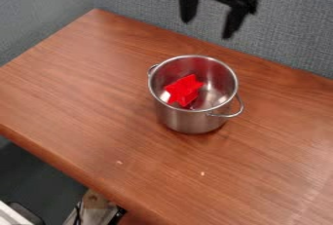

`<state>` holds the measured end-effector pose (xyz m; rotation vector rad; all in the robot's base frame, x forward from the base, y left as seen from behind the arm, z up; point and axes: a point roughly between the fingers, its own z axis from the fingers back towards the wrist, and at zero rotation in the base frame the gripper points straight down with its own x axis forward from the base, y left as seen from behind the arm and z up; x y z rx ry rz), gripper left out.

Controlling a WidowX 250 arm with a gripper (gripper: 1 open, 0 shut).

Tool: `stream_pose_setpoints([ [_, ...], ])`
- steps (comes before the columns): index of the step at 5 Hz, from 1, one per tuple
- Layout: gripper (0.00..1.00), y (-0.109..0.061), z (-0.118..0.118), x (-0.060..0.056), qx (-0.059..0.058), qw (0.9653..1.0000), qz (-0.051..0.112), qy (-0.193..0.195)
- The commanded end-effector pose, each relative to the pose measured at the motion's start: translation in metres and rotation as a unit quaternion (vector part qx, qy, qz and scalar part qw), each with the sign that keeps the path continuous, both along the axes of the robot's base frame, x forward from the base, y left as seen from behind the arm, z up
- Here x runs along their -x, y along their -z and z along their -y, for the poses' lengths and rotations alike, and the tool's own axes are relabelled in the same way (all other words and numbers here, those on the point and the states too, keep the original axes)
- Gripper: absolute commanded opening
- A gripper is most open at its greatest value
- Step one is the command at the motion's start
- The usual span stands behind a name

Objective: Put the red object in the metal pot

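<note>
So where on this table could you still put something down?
Nearly anywhere. The wooden table is bare left of the metal pot, and in front of it toward the near edge. The only tight spots are the pot, which holds the red object, and beneath the open gripper at the back.

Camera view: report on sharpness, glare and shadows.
Camera view: soft and low in detail; the hand is a dark, slightly blurred shape; the metal pot shows pale reflections on its wall; the red object lies shaded inside; the table is evenly lit.

text: none readable | labels: none | brands: none | numbers: none | signs: none
</note>
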<state>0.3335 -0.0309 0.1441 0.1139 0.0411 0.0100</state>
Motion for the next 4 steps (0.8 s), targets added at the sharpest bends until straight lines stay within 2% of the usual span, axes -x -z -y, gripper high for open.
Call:
stream_pose_setpoints([
  [1, 1.00, -0.036, -0.001, 0.002, -0.003, 0.9989, 0.045, -0.013],
  [2, 1.00, -0.050, -0.001, -0.003, -0.013, 0.9982, 0.059, 0.010],
  [3, 1.00, -0.054, -0.002, -0.005, -0.025, 0.9949, 0.065, 0.072],
  [4, 1.00, -0.054, -0.004, 0.006, -0.037, 0.9960, 0.052, 0.063],
])
